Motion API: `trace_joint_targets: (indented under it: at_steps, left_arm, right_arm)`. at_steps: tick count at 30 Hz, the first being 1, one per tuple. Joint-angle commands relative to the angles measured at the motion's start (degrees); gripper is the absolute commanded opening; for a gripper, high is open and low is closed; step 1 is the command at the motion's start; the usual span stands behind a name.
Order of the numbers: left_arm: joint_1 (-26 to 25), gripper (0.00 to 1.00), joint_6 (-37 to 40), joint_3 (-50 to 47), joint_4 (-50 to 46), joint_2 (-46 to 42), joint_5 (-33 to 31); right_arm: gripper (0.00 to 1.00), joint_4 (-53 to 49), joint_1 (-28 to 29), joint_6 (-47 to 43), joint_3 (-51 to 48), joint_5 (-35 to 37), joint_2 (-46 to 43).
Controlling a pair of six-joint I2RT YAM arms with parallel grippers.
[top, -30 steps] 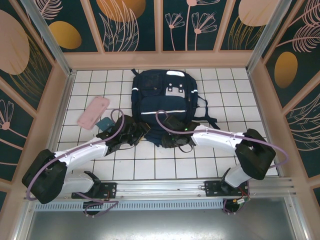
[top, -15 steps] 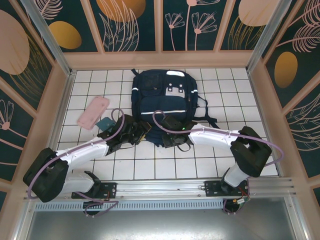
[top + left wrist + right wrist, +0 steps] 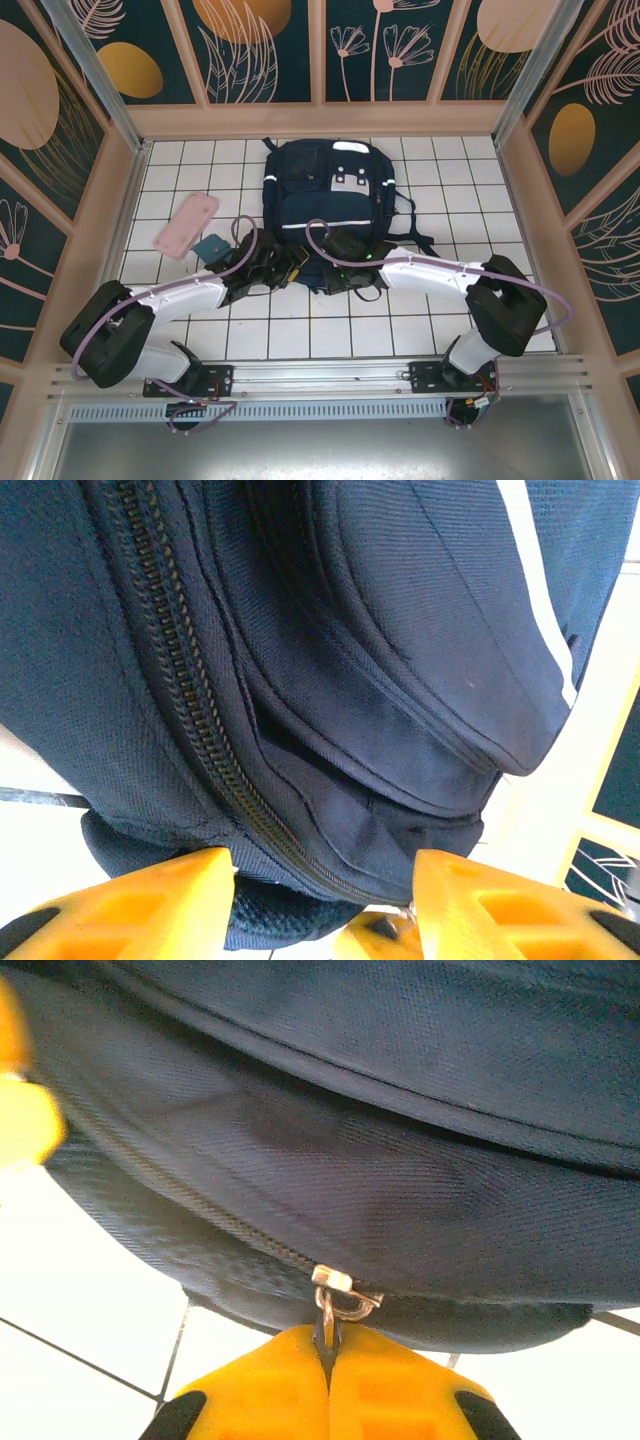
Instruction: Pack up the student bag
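The student bag, a navy backpack with a white stripe, lies flat in the middle of the tiled table. Both grippers are at its near edge. My right gripper is shut on the metal zipper pull, which hangs from the zipper along the bag's edge; from above, the right gripper sits at the bag's near middle. My left gripper is open, and its yellow fingers face the bag's bunched edge fabric, which touches neither inner face. Seen from above, the left gripper is at the near left corner.
A pink case and a small teal booklet lie left of the bag, just beyond my left arm. The bag's dark straps trail to the right. Wooden walls ring the table.
My right gripper has shut on the zipper pull. My left arm has slid right to the bag's edge and its jaws have narrowed a little.
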Motion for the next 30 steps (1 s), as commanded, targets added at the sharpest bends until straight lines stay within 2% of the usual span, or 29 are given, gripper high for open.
trace_joint_targets:
  at_steps: [1,5,11,15,18,25,30]
  left_arm:
    - [-0.2,0.49,-1.5,0.9,3.1,1.9,-0.3]
    - [-0.3,0.46,-2.1,0.7,4.4,3.4,-1.2]
    - [-0.3,0.41,-1.8,1.5,4.8,6.1,-1.9]
    - [-0.3,0.32,-1.1,1.5,5.2,7.1,-2.7]
    - [-0.3,0.25,1.6,2.6,3.7,7.0,-3.6]
    - [-0.3,0.01,4.3,2.8,-1.2,5.3,-7.5]
    - [-0.2,0.0,5.4,2.2,-4.2,3.9,-9.9]
  right_arm:
    - [0.0,4.4,1.0,-2.3,0.0,-4.6,-3.2]
    - [0.0,5.0,1.7,-3.4,-0.1,-6.5,-3.7]
    - [0.0,3.2,2.3,-4.3,-0.1,-4.4,-4.0]
    - [0.0,2.1,2.4,-4.3,-0.6,-2.4,-4.9]
    - [0.0,0.5,2.4,-4.0,-0.7,0.1,-5.7]
    - [0.0,-7.0,1.5,-1.7,-0.4,13.1,-6.1]
    - [0.0,-11.8,-2.1,1.0,-1.2,19.1,-6.5]
